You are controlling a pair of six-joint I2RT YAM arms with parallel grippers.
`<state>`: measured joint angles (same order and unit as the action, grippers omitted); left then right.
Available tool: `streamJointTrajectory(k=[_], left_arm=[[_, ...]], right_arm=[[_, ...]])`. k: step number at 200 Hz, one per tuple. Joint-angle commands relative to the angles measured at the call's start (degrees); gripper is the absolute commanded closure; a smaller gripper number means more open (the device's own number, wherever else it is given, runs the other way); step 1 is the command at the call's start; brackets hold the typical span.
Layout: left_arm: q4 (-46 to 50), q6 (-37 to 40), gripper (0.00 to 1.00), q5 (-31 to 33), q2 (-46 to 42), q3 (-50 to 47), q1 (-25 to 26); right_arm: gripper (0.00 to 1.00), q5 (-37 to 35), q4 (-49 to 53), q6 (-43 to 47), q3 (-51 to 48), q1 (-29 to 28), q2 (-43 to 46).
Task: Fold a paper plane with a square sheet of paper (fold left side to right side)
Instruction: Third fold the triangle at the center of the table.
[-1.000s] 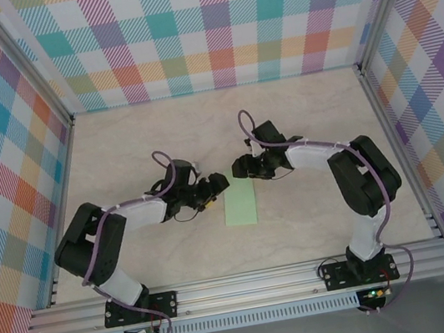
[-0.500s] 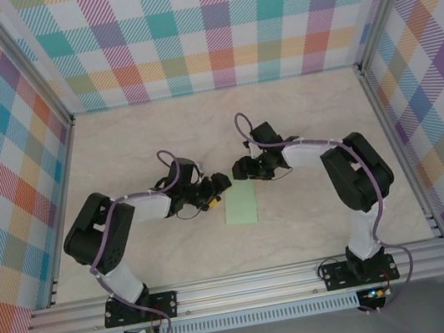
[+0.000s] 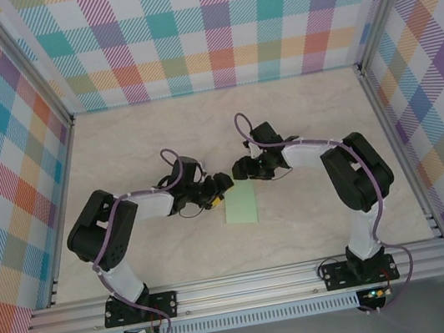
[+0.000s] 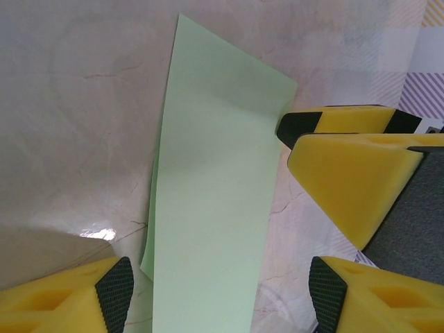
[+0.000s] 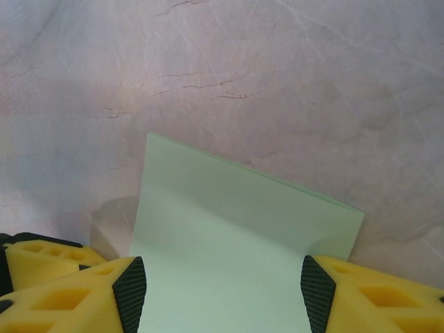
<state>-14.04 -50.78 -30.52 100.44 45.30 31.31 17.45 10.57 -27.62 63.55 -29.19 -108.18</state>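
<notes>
No text, label, brand, number or sign can be read in any view. The visible face of the square sheet of paper (image 4: 215,180) is plain pale green.
</notes>
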Motion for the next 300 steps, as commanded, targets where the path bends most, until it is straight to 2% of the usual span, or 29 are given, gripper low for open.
streamJointTrajectory(k=[1,63,87,114,156,199,222,255,276,300], left_arm=[[0.86,0.18,0.33,-0.63,0.36,0.36,1.72],[1.99,0.16,0.41,0.44,-0.53,-0.18,2.44],[2.39,0.08,0.48,0.82,-0.86,-0.42,2.68],[3.43,-0.10,0.63,1.31,-0.78,-0.15,2.86],[3.58,-0.67,0.80,1.79,-0.70,-0.07,3.23],[4.09,-1.49,0.89,2.34,-0.84,0.29,3.75],[4.55,-1.78,0.92,2.87,-0.78,0.44,3.88],[4.97,-2.12,0.96,3.19,-0.78,0.56,4.11],[5.34,-2.21,0.97,3.34,-1.04,0.54,4.27],[5.52,-2.05,0.97,3.28,-1.45,0.51,4.37]], right_arm=[[0.37,1.00,0.36,1.20,0.82,0.36,1.02],[0.37,0.53,0.47,1.52,1.05,0.33,1.40],[0.36,0.15,0.64,2.01,1.26,0.36,2.26],[0.33,-1.09,0.76,3.30,1.15,0.36,4.39],[0.18,-6.11,0.60,6.89,-3.61,0.36,12.47],[0.16,-7.29,-2.33,10.46,-15.39,-1.25,25.65],[0.15,-11.01,-3.27,12.85,-23.27,-6.10,33.82],[0.12,-20.93,-4.04,15.37,-30.90,-18.23,41.54],[0.07,-29.71,-4.87,17.57,-32.22,-27.46,41.09],[0.04,-37.90,-5.46,20.64,-29.69,-35.43,34.48]])
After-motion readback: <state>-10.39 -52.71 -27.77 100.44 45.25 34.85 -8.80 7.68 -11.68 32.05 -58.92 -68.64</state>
